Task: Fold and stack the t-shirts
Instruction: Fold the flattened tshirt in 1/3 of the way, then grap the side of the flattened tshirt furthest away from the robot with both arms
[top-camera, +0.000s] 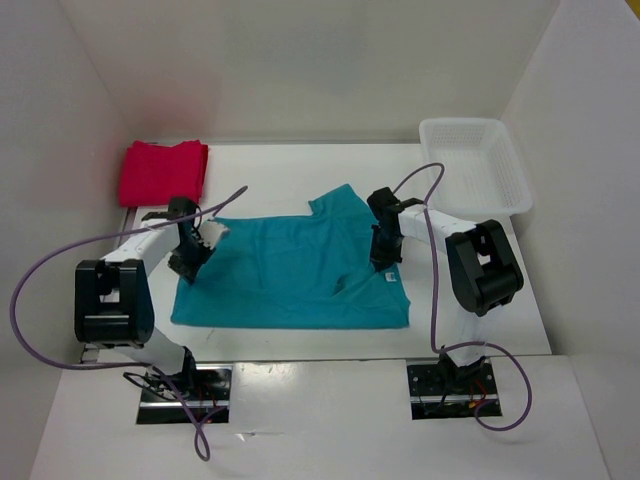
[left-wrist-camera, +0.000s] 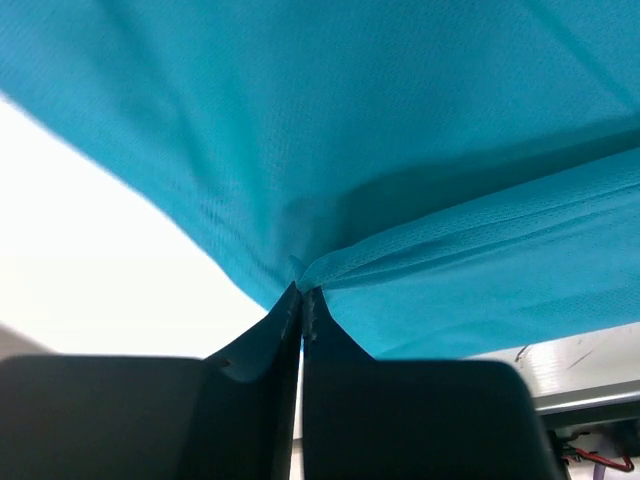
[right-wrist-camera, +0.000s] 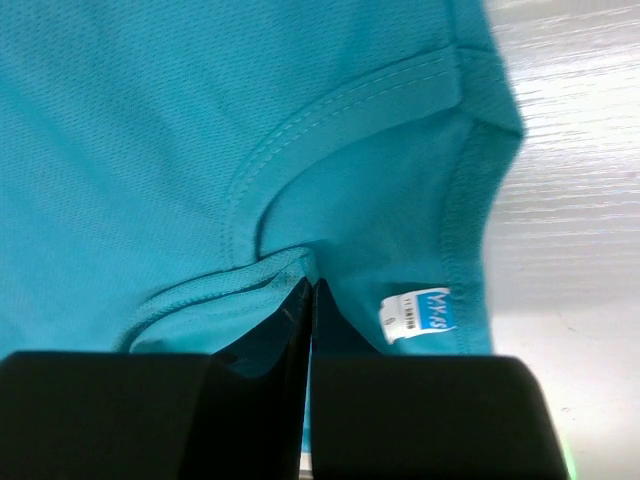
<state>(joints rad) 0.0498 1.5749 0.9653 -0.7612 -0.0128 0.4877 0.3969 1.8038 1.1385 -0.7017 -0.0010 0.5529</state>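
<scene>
White-walled booth, white bench (top-camera: 300, 342); teal shirt (top-camera: 290, 280) lies on it, left jaws and right jaws each pinching its cloth.

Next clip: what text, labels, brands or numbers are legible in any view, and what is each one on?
Small white sewn-in tag at the neckline of the teal-blue cotton t-shirt: blue printed letters above a row of tiny characters, too blurred to read reliably.
Red folded t-shirt: no print visible.
White plastic lattice basket: no markings visible.
Left wrist view: only plain fabric, no text.
</scene>
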